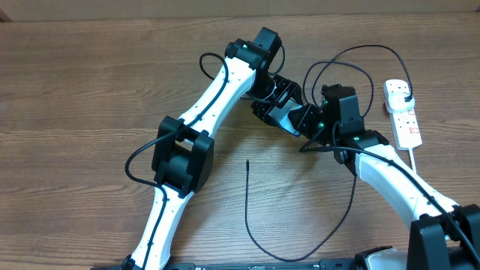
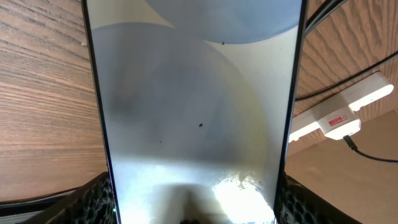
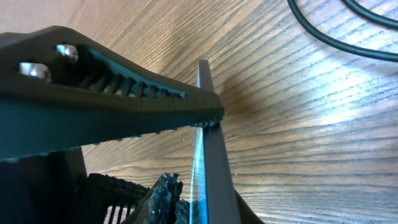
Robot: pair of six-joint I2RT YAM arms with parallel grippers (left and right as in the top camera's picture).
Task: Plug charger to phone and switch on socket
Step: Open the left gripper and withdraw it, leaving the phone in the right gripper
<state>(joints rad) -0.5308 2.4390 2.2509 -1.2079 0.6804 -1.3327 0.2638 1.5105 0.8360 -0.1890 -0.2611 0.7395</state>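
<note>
Hovering over the wood-grain table (image 1: 90,90), the left gripper (image 1: 283,106) clamps the phone (image 2: 193,112); whether the right gripper (image 1: 306,129) grips is unclear.

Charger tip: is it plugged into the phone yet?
No, the charger tip lies loose on the table, well apart from the phone.

Glossy glass is seen on the phone (image 2: 193,112), ribbed matt plastic on the left claw's fingers (image 2: 93,199), grained wood on the table (image 2: 37,93) beneath.
</note>
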